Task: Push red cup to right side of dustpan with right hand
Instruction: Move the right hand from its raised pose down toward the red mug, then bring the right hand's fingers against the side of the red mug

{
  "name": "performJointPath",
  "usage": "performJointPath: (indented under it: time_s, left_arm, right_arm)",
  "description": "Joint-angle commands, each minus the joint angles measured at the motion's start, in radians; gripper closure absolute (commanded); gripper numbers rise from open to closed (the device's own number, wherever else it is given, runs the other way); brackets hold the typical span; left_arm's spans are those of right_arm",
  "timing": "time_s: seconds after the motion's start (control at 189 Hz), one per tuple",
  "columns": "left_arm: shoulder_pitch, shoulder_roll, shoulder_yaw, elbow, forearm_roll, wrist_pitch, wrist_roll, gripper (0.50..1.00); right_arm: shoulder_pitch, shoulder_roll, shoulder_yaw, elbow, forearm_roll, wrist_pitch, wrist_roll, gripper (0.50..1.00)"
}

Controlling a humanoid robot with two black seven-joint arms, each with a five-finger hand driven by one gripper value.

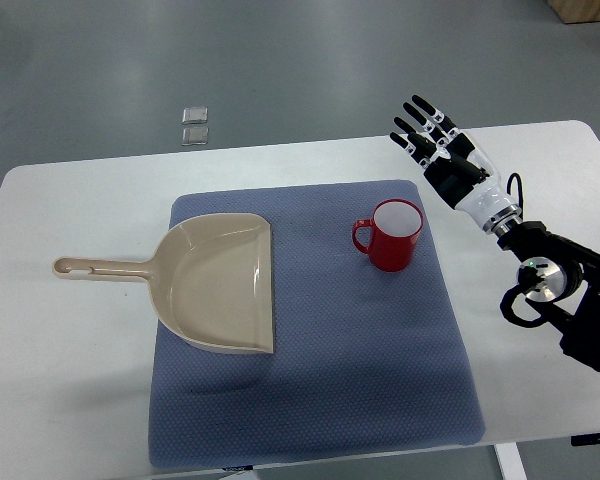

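the red cup (393, 236) stands upright on the blue mat (310, 400), well to the right of the beige dustpan (215, 282), its handle turned toward the dustpan. the dustpan lies on the mat's left part, its long handle reaching out over the white desk (70, 340). the right robot hand (435, 135) hovers up and right of the cup, apart from it, fingers spread and holding nothing.

**A:** where's everything relative to the blue mat (320, 390)?

**B:** red cup (391, 236) sits upright on its upper right part, handle facing the beige dustpan (220, 285) on the left part. Right hand (442, 145) hovers just off the mat's top right corner, fingers spread, holding nothing.
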Motion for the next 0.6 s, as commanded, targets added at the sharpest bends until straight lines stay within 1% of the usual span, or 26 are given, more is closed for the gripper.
performJointPath:
  time_s: [0.0, 0.179, 0.248, 0.338, 0.48, 0.597]
  left_arm:
    - [0.0, 0.0, 0.0, 0.0, 0.001, 0.0, 0.0, 0.5]
    - [0.0, 0.0, 0.0, 0.0, 0.001, 0.0, 0.0, 0.5]
    - [0.0, 0.0, 0.0, 0.0, 0.001, 0.0, 0.0, 0.5]
    - [0.0, 0.0, 0.0, 0.0, 0.001, 0.0, 0.0, 0.5]
    - [0.0, 0.0, 0.0, 0.0, 0.001, 0.0, 0.0, 0.5]
    - [0.0, 0.0, 0.0, 0.0, 0.001, 0.0, 0.0, 0.5]
  right_arm:
    - [-0.01, -0.062, -0.001, 0.005, -0.103, 0.054, 0.003, 0.566]
    - [-0.021, -0.135, 0.0, 0.006, -0.366, 0.054, 0.02, 0.566]
    - [-0.026, -0.146, 0.0, 0.008, -0.452, 0.054, 0.046, 0.566]
    - [-0.026, -0.148, -0.003, 0.008, -0.517, 0.054, 0.068, 0.566]
    - [-0.04, -0.152, -0.003, 0.006, -0.57, 0.054, 0.069, 0.566]
    - [-0.049, -0.151, -0.003, 0.006, -0.623, 0.054, 0.083, 0.566]
